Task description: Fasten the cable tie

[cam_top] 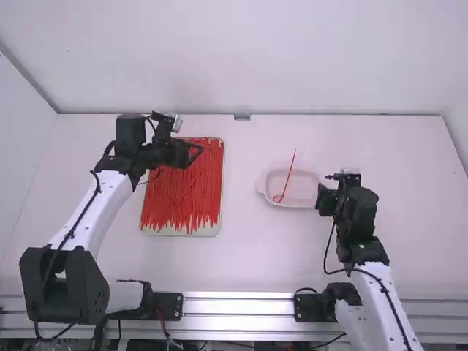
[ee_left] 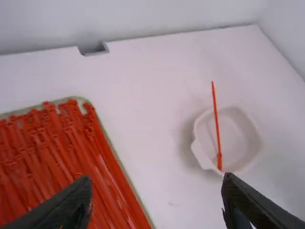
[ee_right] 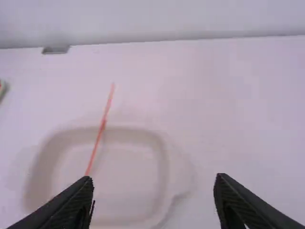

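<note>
A metal rail (cam_top: 241,303) runs along the 6 o'clock edge of the high view, carrying both arm bases. From its 5 o'clock end the right arm (cam_top: 357,212) rises a short way up the white worktop (cam_top: 380,146). Its jaws stand wide open and hold nothing, the two black fingers (ee_right: 71,205) spread apart just short of a white dish (cam_top: 301,199).

The dish sits a little toward 3 o'clock from the middle of the worktop. A single red cable tie (cam_top: 288,175) leans in it. Its near end rests on the dish floor and seems to curl there, and its straight tail sticks out over the far rim toward 12 o'clock.

Toward 9 o'clock from the middle lies a pale tray (cam_top: 183,233) heaped with loose red ties (cam_top: 183,190), well apart from the dish. The left arm (cam_top: 110,186) slants from its 7 o'clock base to 10 o'clock. Its jaws are also open and empty, over the far end of the heap. A small notch (cam_top: 242,116) marks the worktop's 12 o'clock edge.
</note>
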Tool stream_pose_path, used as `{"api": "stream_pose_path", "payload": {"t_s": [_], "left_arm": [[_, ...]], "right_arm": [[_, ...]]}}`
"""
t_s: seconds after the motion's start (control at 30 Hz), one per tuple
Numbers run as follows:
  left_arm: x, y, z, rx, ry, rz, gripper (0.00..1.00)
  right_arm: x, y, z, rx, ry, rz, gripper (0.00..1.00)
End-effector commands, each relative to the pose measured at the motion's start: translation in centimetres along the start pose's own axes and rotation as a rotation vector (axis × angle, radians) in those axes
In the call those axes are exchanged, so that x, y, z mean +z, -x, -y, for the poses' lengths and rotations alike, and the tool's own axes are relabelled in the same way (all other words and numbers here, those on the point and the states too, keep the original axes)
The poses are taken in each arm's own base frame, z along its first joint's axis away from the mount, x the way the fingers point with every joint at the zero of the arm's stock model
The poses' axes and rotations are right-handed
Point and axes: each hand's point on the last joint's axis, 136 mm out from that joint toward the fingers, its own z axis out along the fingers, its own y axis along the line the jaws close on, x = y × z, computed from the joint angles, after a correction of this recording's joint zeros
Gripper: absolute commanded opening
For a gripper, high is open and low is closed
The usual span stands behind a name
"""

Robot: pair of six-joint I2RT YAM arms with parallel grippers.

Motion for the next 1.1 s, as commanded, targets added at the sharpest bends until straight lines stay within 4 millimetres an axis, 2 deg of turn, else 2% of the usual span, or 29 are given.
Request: {"api": "stream_pose_path", "payload": {"t_s": [0.0,0.3,0.47,0.8,0.97,1.07], "left_arm": [[-1.2,0.1,-0.4,0.009,0.081,0.043,0.65],[-4.4,0.3,-1.6,0.094,0.264,0.205,0.47],[-6.0,-2.2,-2.7,0.084,0.378,0.214,0.36],[-9.2,-8.4,-5.4,0.058,0.622,0.225,0.11],[-9.5,-11.3,-5.4,0.056,0.634,0.225,0.00],[-9.4,-12.9,-5.4,0.056,0.634,0.225,0.00]], "right_arm": [[-0.4,-1.6,0.1,-0.010,-0.003,0.001,0.61],[-1.0,-6.8,0.1,-0.010,-0.003,0.001,0.41],[-0.9,-9.6,0.2,-0.010,-0.003,0.001,0.30],[-2.3,-5.9,0.1,-0.013,-0.002,0.186,0.11],[-3.1,-4.4,0.1,-0.014,-0.001,0.261,0.03],[-3.5,-3.7,0.1,-0.015,-0.001,0.299,0.00]]}}
